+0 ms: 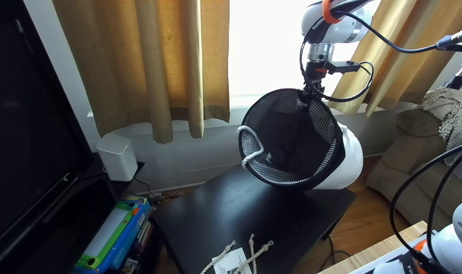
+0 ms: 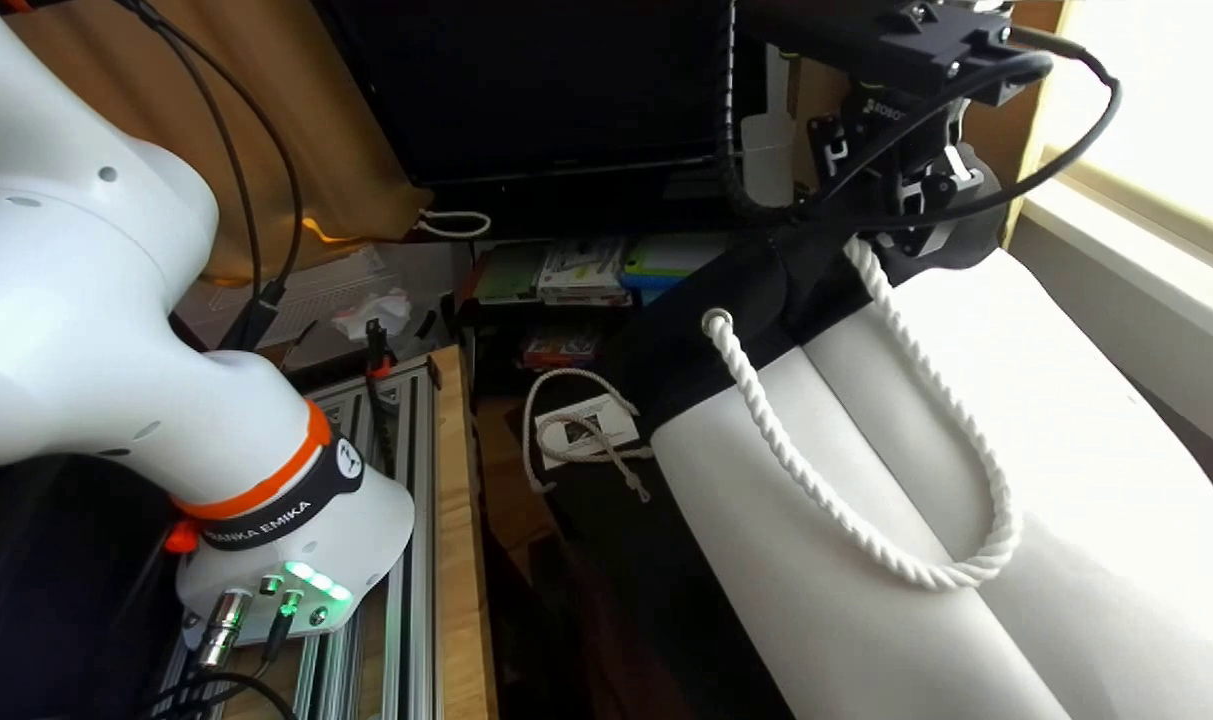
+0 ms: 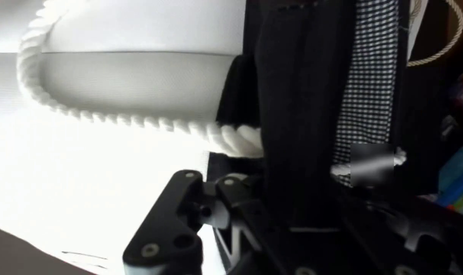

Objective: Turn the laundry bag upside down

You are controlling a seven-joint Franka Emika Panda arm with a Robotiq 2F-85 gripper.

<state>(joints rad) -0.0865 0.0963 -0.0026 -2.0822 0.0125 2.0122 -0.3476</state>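
Laundry bag (image 1: 297, 142) lies tilted over the dark counter (image 1: 231, 213), right of the frame's centre in an exterior view, gripper (image 1: 308, 99) pinching its black rim (image 3: 300, 114). Turning it well likely calls for a firm hold while rolling that rim slowly downward.

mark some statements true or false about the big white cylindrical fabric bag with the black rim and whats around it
1. The black two-fingered gripper holds the black rim of the large white cylindrical fabric laundry bag. True.
2. Beige twisted ropes lie across a printed white sheet on the black table. True.
3. The laundry bag stands fully upside down on the table. False: it is tilted, its open mouth facing the camera in an exterior view.
4. The small white box-shaped device stands on the table. False: it stands beside the black flat-screen television.
5. Mustard-yellow fabric curtains hang at the bright window. True.
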